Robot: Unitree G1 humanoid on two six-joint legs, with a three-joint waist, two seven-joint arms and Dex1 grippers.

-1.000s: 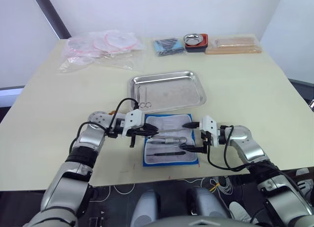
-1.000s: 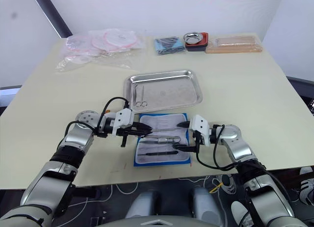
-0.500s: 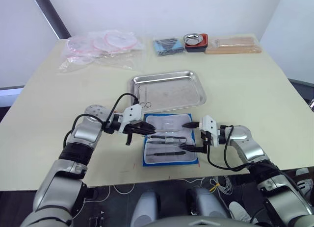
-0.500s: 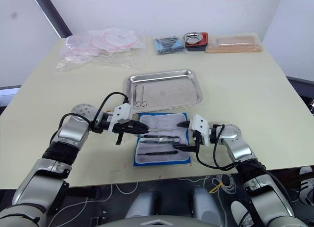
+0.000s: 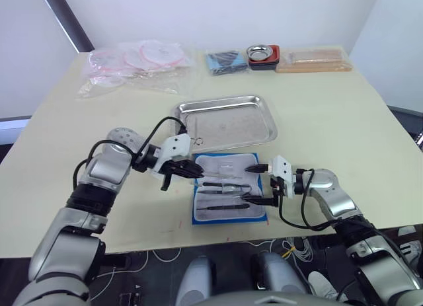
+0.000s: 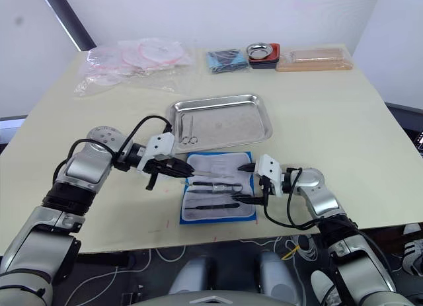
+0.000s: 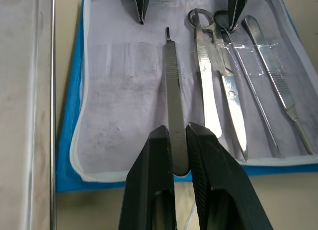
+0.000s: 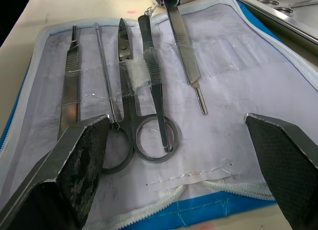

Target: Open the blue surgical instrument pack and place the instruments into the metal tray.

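Blue surgical instrument pack (image 5: 229,197) lies open on the desk's (image 5: 344,121) near edge, just near of the metal tray (image 5: 228,121), where you already have one pair of scissors (image 5: 192,141) at its left end. Your left claw (image 7: 179,140) grips a flat scalpel handle (image 7: 172,86); your right claw (image 6: 243,182) gapes wide over the pack's right end. The wrist views show what the head views blur: scissors (image 8: 130,115), forceps (image 8: 151,76), a probe (image 8: 105,76) and another handle (image 8: 72,81) remaining.
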